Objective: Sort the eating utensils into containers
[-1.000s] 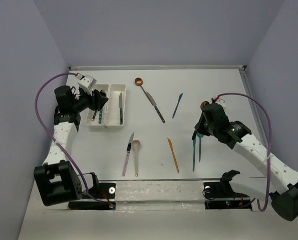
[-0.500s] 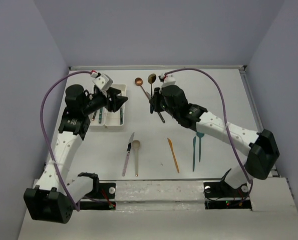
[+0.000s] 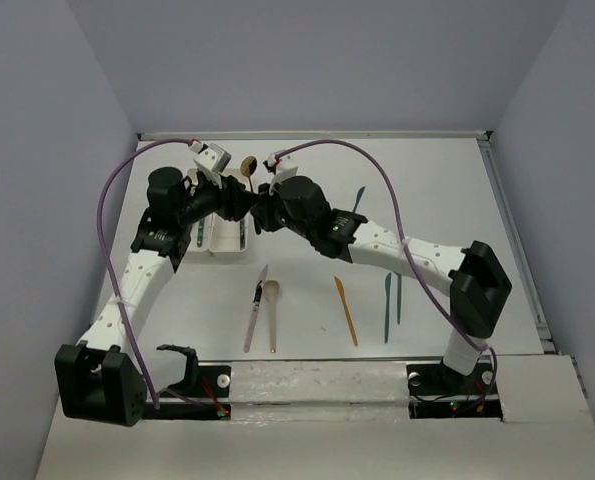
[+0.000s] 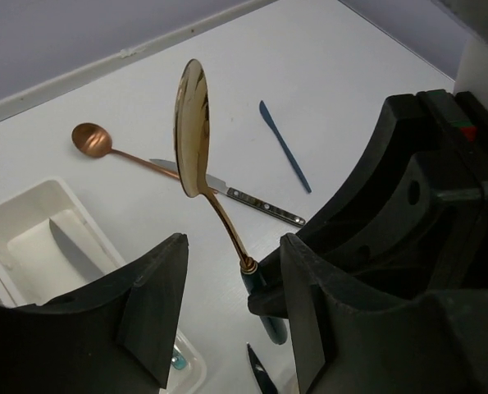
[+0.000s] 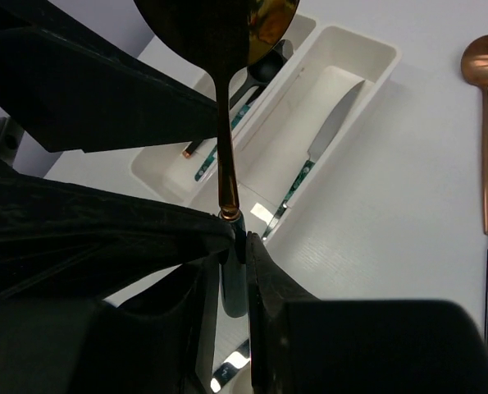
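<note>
While the pink-handled knife (image 3: 255, 305), beige spoon (image 3: 272, 310), orange knife (image 3: 347, 310) and teal pair (image 3: 386, 305) lie along the table's near edge, my concern is further in. The right gripper (image 5: 234, 246) is pinched narrow on the dark handle of the gold spoon (image 4: 193, 123). It stands nearly upright, bowl uppermost, above the table just beside the knife tray (image 5: 383, 66), toward the far-left corner. The left gripper (image 4: 234, 287) faces it half spread, the stem rising in the gap between its fingers and touching neither that I can see. I judge a handover is coming, because the left arm is nearer the spoon tray (image 5: 157, 182) on the knife tray's left. Farther off lie a copper spoon (image 4: 92, 139), silver knife (image 4: 244, 193) and blue knife (image 4: 285, 148).
</note>
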Robot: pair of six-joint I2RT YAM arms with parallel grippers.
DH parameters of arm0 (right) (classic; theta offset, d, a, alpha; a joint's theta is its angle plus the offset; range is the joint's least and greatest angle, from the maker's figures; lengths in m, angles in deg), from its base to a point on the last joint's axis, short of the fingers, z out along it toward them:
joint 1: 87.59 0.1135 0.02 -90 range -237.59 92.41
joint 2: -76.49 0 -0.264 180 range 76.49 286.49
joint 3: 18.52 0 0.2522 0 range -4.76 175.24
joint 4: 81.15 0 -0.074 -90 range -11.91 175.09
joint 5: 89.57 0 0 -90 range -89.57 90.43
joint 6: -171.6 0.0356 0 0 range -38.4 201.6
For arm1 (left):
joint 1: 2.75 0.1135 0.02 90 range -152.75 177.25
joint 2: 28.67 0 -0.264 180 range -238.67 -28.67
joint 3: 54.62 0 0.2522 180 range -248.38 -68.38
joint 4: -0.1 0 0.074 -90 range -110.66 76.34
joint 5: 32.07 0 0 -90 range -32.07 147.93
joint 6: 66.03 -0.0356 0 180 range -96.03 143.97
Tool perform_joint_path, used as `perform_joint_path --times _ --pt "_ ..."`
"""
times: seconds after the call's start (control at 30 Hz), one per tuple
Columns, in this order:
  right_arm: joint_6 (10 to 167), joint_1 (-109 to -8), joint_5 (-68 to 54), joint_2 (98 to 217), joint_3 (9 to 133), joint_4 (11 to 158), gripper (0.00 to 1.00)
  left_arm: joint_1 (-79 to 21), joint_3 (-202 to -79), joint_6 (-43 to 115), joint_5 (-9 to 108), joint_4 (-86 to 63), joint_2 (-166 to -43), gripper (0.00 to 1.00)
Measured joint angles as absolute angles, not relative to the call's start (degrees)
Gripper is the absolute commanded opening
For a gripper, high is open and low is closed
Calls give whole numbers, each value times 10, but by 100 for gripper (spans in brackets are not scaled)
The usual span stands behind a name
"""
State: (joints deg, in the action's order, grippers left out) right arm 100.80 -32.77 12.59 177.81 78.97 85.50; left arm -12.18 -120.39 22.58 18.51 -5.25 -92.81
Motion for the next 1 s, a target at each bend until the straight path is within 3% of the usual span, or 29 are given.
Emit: perform_joint_path --times 0.43,0.53,0.67,0.77,0.8,0.83,0.93,1.0 --pt "1008 -325 105 1796 815 860 0 -122 -1179 275 243 -1 -936 46" --pt "1008 -324 100 1803 822 860 0 -122 -1178 283 235 3 -939 36" --pt "1008 -324 96 1809 825 860 0 -122 -1177 292 226 5 -946 1" --pt "1009 -324 95 1813 825 861 0 -122 -1176 299 221 4 -949 0" --pt "1009 -324 94 1813 825 860 4 -124 -1176 298 222 4 -950 0" --pt "1010 -324 94 1814 825 860 16 -124 -1176 299 223 4 -950 0" --pt "1015 -324 94 1816 825 862 72 -124 -1176 295 224 2 -950 0" --pt "1015 -324 91 1816 825 862 91 -117 -1175 282 227 1 -950 0"
